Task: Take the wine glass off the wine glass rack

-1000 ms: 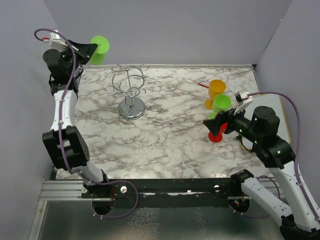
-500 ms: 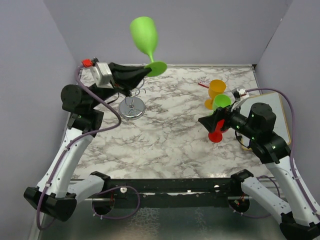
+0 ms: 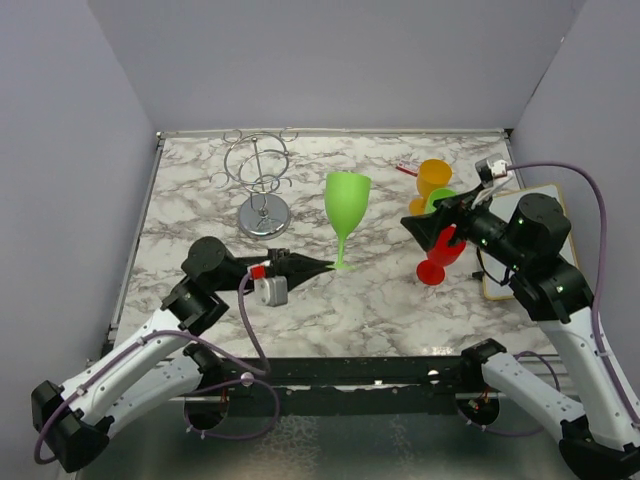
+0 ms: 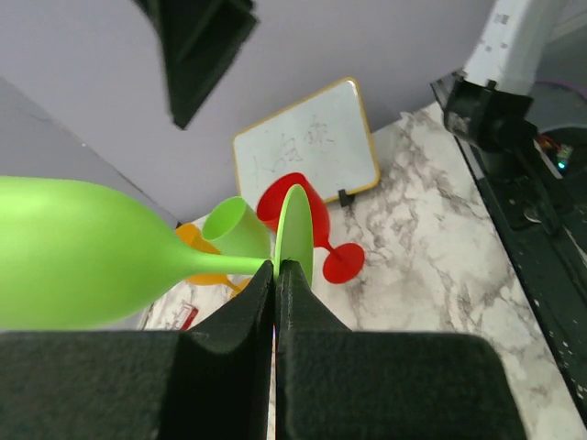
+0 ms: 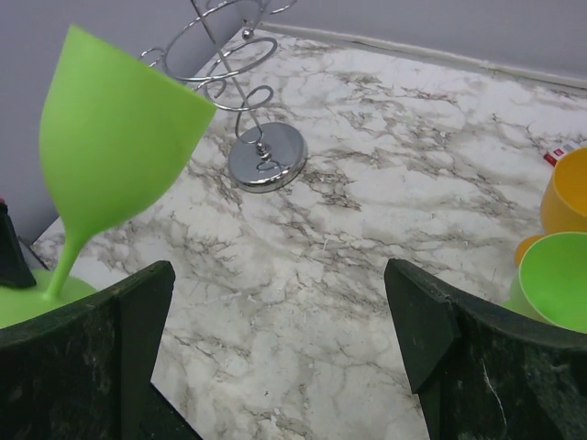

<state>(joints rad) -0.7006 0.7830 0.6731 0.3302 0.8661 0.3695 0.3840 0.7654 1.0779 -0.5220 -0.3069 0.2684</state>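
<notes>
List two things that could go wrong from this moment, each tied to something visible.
1. The left hand pinches only the rim of the green wine glass's foot, so the tall bowl could tip or slip out on release.
2. The open right hand hovers beside the red glass, the orange cup and the green cup. A careless move might knock them over.
</notes>
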